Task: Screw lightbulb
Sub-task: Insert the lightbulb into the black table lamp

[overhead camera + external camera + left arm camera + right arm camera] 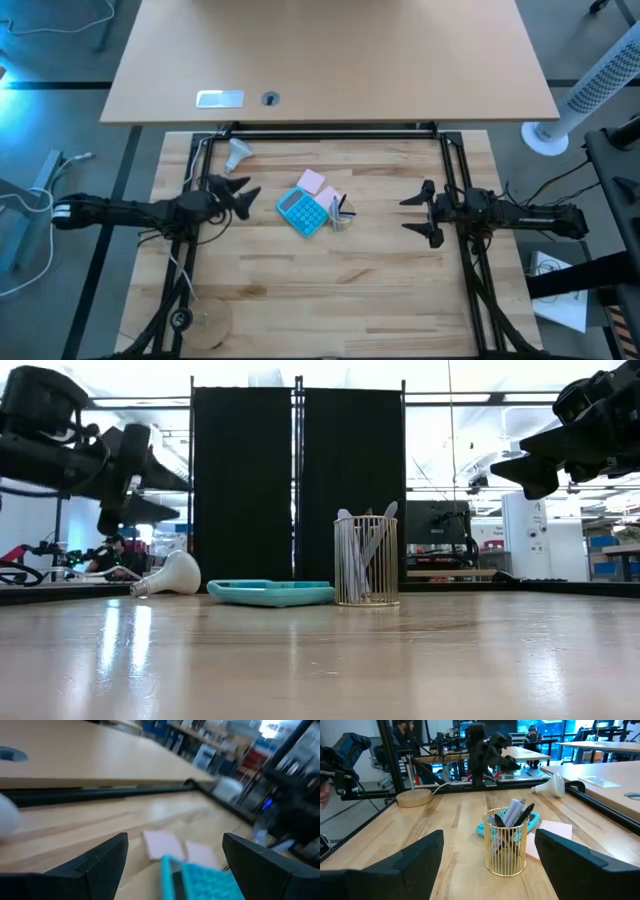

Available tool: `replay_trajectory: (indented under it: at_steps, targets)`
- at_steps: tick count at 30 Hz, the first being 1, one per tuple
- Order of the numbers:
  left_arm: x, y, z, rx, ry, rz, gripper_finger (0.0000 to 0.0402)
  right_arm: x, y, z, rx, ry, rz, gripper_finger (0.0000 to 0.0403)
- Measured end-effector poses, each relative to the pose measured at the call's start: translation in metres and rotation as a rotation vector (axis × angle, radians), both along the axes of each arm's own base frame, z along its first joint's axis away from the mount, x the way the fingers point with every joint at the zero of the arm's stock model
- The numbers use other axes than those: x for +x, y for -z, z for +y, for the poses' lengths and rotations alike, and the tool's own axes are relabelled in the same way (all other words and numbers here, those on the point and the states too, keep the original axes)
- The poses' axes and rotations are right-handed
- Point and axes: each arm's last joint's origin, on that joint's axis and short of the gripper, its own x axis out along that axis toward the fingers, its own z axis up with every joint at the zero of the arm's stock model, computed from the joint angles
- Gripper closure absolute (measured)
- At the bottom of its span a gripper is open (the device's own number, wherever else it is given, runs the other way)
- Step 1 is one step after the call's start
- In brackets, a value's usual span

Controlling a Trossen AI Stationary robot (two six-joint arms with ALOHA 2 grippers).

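Note:
The frosted white lightbulb [238, 153] lies on its side near the table's far left corner; the low view also has the lightbulb [172, 575], and the right wrist view has the lightbulb [551, 785]. My left gripper [250, 190] hovers just nearside of it, above the table, rolled to one side, open, with nothing between its fingers [175, 836]. My right gripper [405, 213] waits open above the table's right part, level, pointing at the pen holder [489, 834]. The round wooden disc with a socket [205, 322] stands at the near left corner.
In the table's middle lie a blue calculator [303, 212], pink sticky notes [315, 183] and a gold wire pen holder [343, 215]. A black frame rail [330, 132] runs along the far edge. A second table [330, 60] stands beyond it.

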Motion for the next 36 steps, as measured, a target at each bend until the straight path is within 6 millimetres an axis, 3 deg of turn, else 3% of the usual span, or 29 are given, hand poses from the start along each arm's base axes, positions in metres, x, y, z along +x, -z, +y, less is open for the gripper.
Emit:
replay_trajectory:
  at_steps: [5,13,19,21,29,36]
  targets:
    - [0.001,-0.01,0.0,-0.034,-0.003,-0.137,0.0086,0.0,0.0,0.0,0.0,0.0,0.0,0.0094]
    - [-0.001,-0.009,0.003,0.126,-0.102,0.0,0.0086,0.0,0.0,0.0,0.0,0.0,0.0,0.0094]
    - [-0.001,-0.01,0.002,0.02,-0.064,-0.1,0.0086,0.0,0.0,0.0,0.0,0.0,0.0,0.0094]
    - [0.002,-0.012,-0.001,0.015,0.061,-0.125,0.0086,0.0,0.0,0.0,0.0,0.0,0.0,0.0094]
    - [0.006,-0.037,-0.024,0.186,0.842,-0.346,0.0086,0.0,0.0,0.0,0.0,0.0,0.0,0.0094]
    - [0.006,-0.031,-0.034,0.326,1.249,-0.304,0.0086,0.0,0.0,0.0,0.0,0.0,0.0,0.0094]
